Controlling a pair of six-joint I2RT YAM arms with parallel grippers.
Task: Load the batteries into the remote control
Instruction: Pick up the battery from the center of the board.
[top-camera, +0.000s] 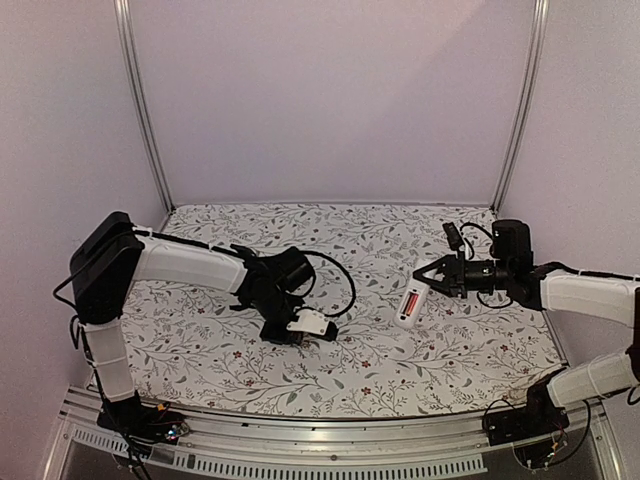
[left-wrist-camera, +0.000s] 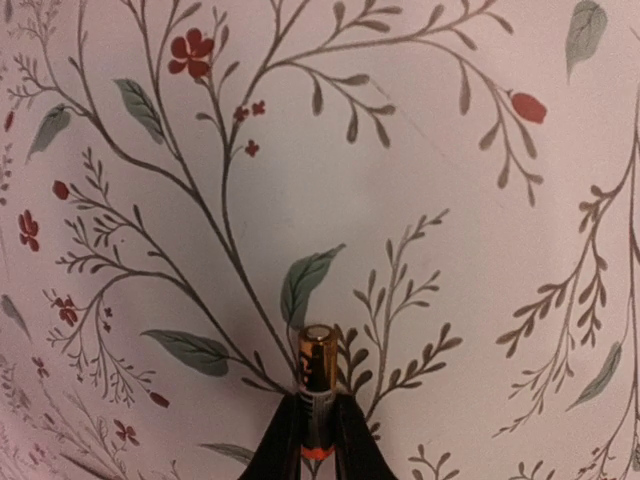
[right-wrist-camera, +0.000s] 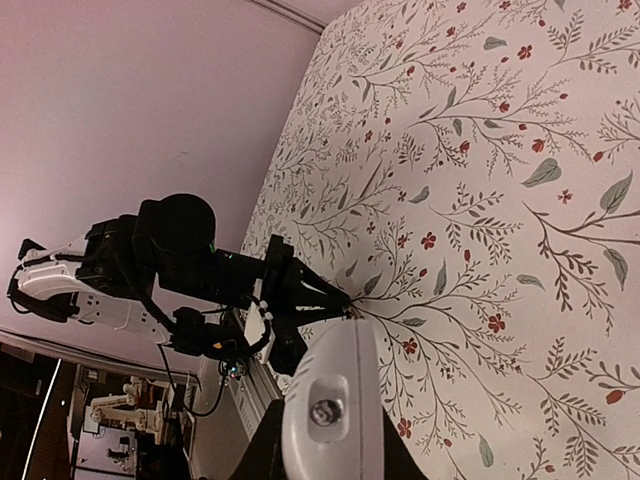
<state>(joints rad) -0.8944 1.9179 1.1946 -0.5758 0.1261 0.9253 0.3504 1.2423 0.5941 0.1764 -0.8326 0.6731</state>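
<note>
Work surface: table covered with a floral cloth (top-camera: 400, 370), enclosed by plain pale walls and two metal uprights.

Left gripper (left-wrist-camera: 318, 440): low over the cloth near the table's centre, fingers (left-wrist-camera: 280, 440) clamped on the dark battery (left-wrist-camera: 318, 372). The battery's gold-banded end projects forward beyond the fingertips (contact with the cloth cannot be determined).

Right gripper (top-camera: 424, 283): over the right half of the table, closed on the remote control (top-camera: 404, 316), gripping one end. The remote slants down and away from the jaws, its free end well above the cloth. A red battery (top-camera: 411, 301) shows along its upturned face.

The two grippers stand well apart, the left nearer the table's front edge.
</note>
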